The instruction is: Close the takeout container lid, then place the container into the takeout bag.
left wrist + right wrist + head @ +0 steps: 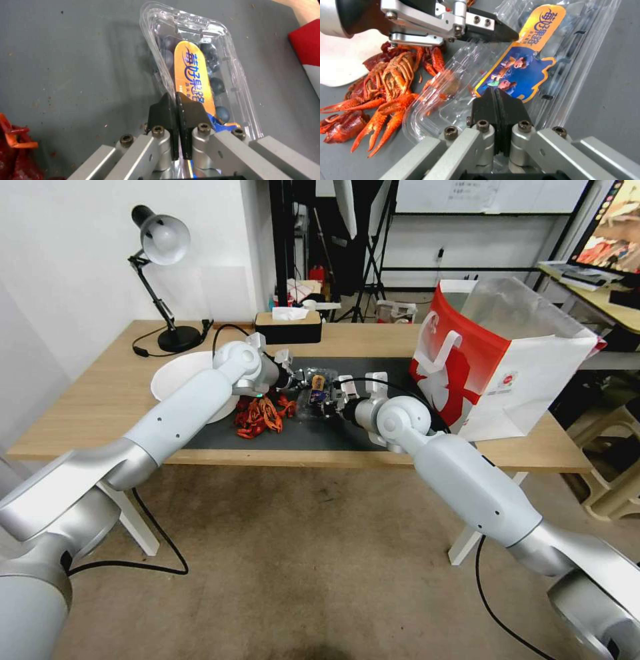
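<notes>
At the centre of the head view, the container (pixel 318 392) lies on the dark mat (pixel 300 437) between the two grippers, with the takeout bag (pixel 497 360) standing well apart at the right of the frame. The left gripper (pixel 175 105) has its jaws pressed together on the near edge of the takeout container lid (pixel 193 75). In the right wrist view, the right gripper (pixel 495 100) is likewise clenched on thin clear plastic at the opposite edge.

Whether the lid has latched cannot be told. The thin plastic could buckle or slip out if the two grips are pulled unevenly, and blueberries (pixel 216 85) could spill. The crayfish (pixel 386 82) lie just beside the container and could be dragged along.

The mat is spread on a wooden bench (pixel 87 400), which also carries a white bowl (pixel 177 373) at centre left. Farther back stand a desk lamp (pixel 163 243) and a tissue box (pixel 288 325), before a white wall and dark stands.
</notes>
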Controlling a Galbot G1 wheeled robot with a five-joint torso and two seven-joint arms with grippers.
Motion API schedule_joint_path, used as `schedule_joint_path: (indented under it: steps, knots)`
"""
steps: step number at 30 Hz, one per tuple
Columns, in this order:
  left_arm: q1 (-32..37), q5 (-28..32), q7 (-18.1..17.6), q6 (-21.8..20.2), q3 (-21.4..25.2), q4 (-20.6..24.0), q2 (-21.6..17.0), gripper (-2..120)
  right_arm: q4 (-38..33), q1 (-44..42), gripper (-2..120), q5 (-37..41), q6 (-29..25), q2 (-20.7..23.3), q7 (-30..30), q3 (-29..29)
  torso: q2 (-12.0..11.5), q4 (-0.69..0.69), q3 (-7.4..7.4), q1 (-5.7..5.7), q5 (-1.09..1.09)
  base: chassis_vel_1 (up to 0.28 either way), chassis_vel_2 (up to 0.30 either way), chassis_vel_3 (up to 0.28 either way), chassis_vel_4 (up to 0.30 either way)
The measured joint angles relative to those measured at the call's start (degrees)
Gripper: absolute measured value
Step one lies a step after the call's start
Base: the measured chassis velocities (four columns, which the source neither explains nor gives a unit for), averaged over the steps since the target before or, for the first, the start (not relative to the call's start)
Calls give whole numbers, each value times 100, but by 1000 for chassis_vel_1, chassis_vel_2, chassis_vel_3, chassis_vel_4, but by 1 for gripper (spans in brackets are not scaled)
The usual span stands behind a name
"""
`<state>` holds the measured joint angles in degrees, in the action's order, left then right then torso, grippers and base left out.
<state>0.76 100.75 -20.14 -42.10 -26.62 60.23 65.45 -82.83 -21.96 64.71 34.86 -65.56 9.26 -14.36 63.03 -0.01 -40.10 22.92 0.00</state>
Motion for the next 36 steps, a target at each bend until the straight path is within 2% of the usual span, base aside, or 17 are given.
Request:
schedule_joint_path:
  steps: [14,19,22,23,26,27,30,31,32,33,34,36]
  knots:
    - [2,3,13,-4,-2,47,-37,0,-333,-190,0,-87,-57,215,-2,123,0,3,0,0,1,0,0,0,0]
    - [15,-8,4,-4,7,45,12,0,-628,-335,0,-144,-110,421,-38,222,0,-1,0,0,0,0,0,0,0]
    - [18,-23,5,-3,26,34,40,0,-862,-473,0,-193,-170,555,-42,336,-1,3,0,1,2,0,0,0,0]
    - [20,-34,3,-3,37,26,47,0,-1049,-604,0,-237,-237,675,-42,460,0,-1,0,0,0,0,0,0,0]
    - [36,-65,1,-3,41,52,41,0,-1737,-1210,14,-804,-777,1065,-39,967,0,1,0,0,1,0,0,0,0]
    - [36,-65,1,-3,41,52,41,0,-1737,-1210,14,-804,-777,1065,-39,967,0,1,0,0,1,0,0,0,0]
    - [39,-79,-5,-4,48,86,32,0,-2207,-1849,27,-1399,-1426,1354,-39,1303,0,1,0,0,3,0,0,0,0]
    - [39,-79,-5,-4,48,86,32,0,-2207,-1849,27,-1399,-1426,1354,-39,1303,0,1,0,0,3,0,0,0,0]
    - [53,-81,-13,-4,48,123,26,0,-2429,-2315,32,-1789,-1817,1439,20,1540,0,2,0,0,-1,0,0,0,0]
    - [75,-82,-24,-3,52,158,23,0,-2624,-2849,39,-2148,-2174,1480,77,1763,0,1,0,0,5,0,0,0,0]
    - [75,-82,-24,-3,52,158,23,0,-2624,-2849,39,-2148,-2174,1480,77,1763,0,1,0,0,5,0,0,0,0]
    - [104,-83,-32,-3,82,217,21,0,-2908,-3592,47,-2461,-2790,1487,271,2055,0,-1,1,-1,-1,0,0,0,0]
